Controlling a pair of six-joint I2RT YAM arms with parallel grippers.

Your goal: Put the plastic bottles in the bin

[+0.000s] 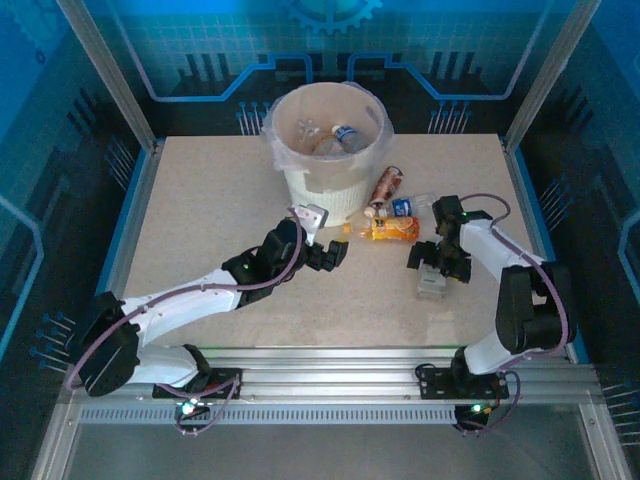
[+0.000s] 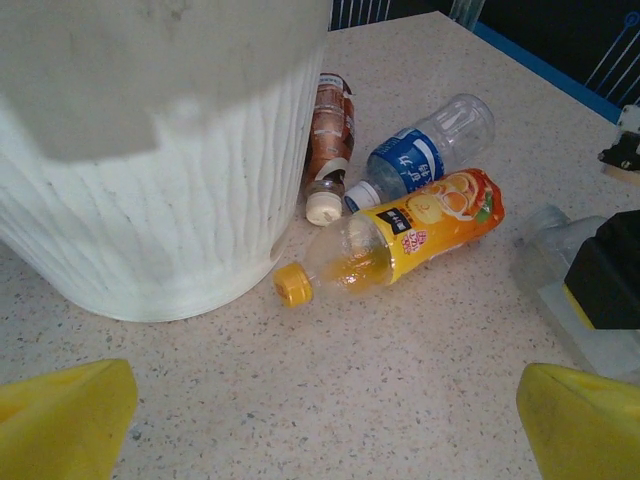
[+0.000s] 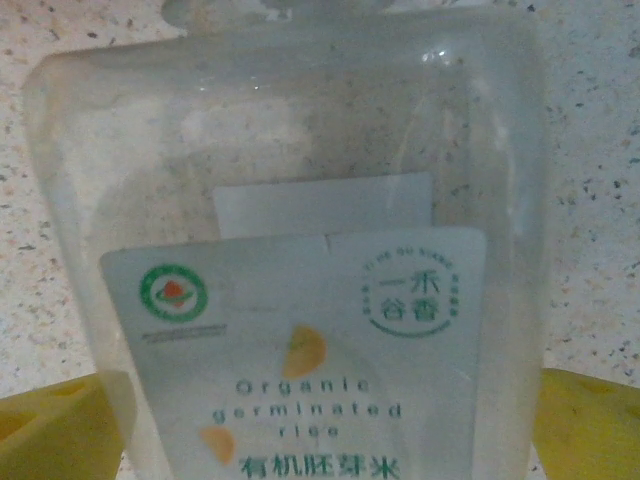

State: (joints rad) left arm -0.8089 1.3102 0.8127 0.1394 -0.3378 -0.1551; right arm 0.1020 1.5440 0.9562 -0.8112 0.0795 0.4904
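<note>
The bin point(image 1: 325, 190) is a white ribbed bucket with a bag liner at the table's back middle, and some plastic bottles point(image 1: 345, 135) lie inside it. Three bottles lie to its right: brown-labelled point(image 2: 330, 130), blue-labelled point(image 2: 420, 155) and orange with a yellow cap point(image 2: 410, 235). My left gripper point(image 2: 325, 430) is open just short of the orange bottle, bare table between its yellow fingertips point(image 2: 60, 420). A clear square bottle point(image 3: 300, 150) with a white label lies under my right gripper point(image 3: 320, 430), which is open with one yellow finger point(image 3: 590, 420) on each side of it.
The bin's wall point(image 2: 150, 200) stands close behind my left gripper. My right gripper point(image 2: 610, 270) and the clear bottle point(image 2: 560, 260) lie a short way right of the orange bottle. Metal frame posts and blue panels ring the speckled table point(image 1: 200, 220).
</note>
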